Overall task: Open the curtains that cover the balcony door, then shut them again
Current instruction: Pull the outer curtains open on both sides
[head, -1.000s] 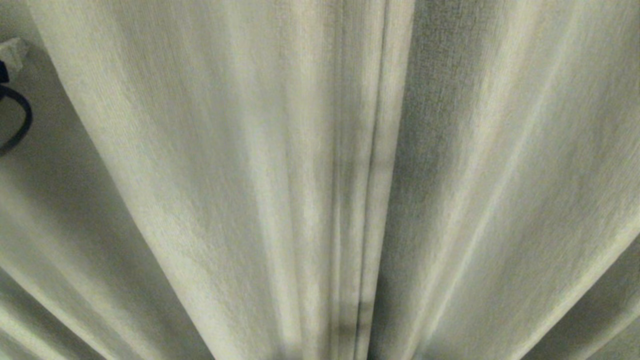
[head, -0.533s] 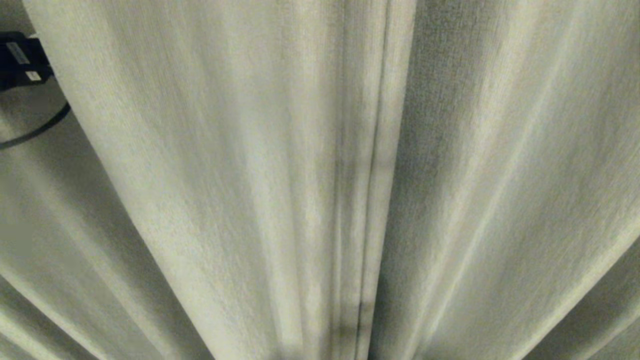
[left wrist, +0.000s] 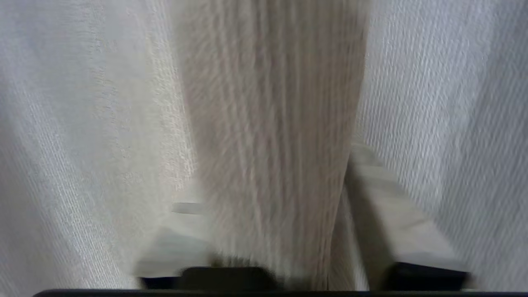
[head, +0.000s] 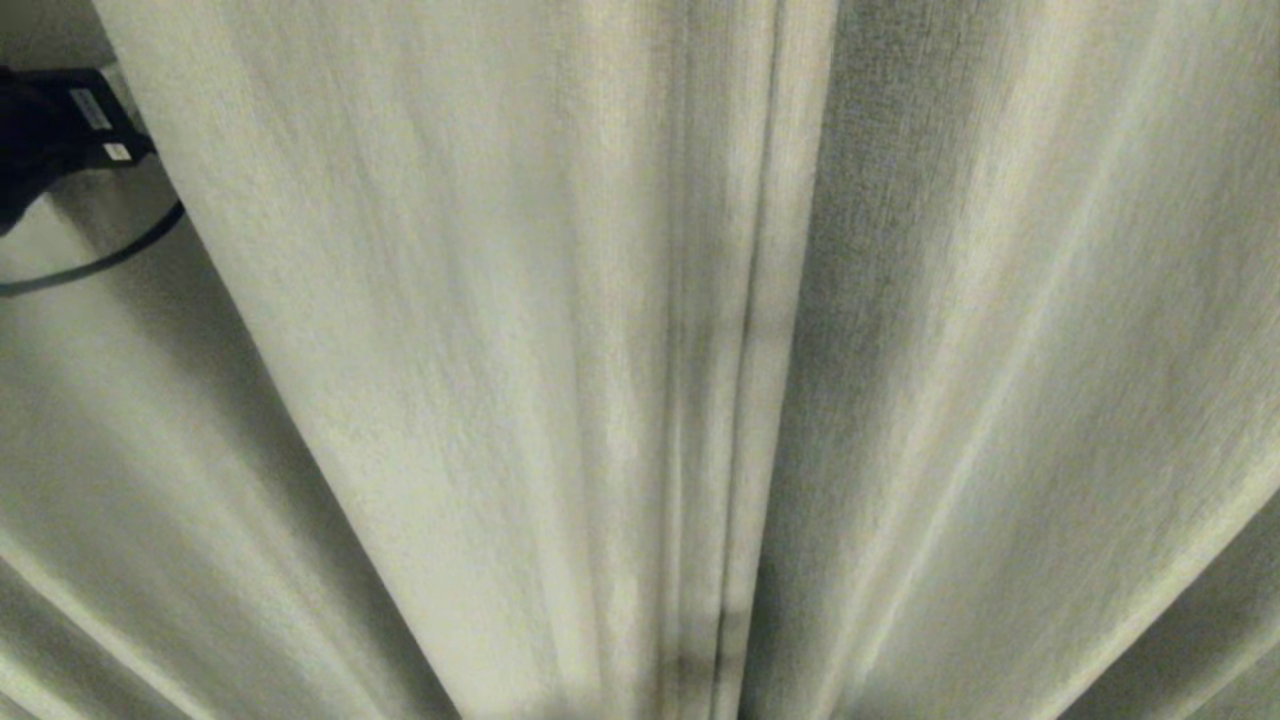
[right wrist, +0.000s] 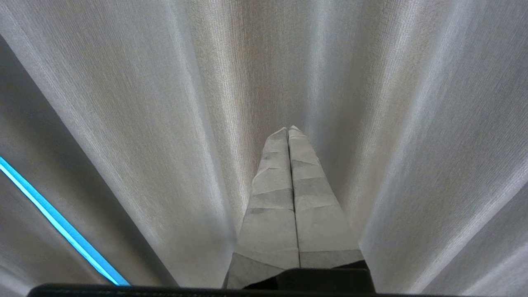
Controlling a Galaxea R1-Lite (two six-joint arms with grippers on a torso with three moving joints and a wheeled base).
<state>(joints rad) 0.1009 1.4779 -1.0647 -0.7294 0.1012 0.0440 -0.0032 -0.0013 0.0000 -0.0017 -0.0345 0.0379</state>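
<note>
Filling the head view: the curtains (head: 560,330), thick beige-grey pleated fabric, drawn together with two edges meeting near the middle. At the upper left edge, the black body of the left arm (head: 60,130) with a dark cable (head: 110,255), partly behind a pleat. Left gripper (left wrist: 272,181) set astride a fold of curtain, a pale finger (left wrist: 396,214) on each side; firmly pinched or not, cannot tell. Right gripper (right wrist: 288,131) closed, empty, pointed at the curtain.

Bright blue strip (right wrist: 53,225) at one edge
</note>
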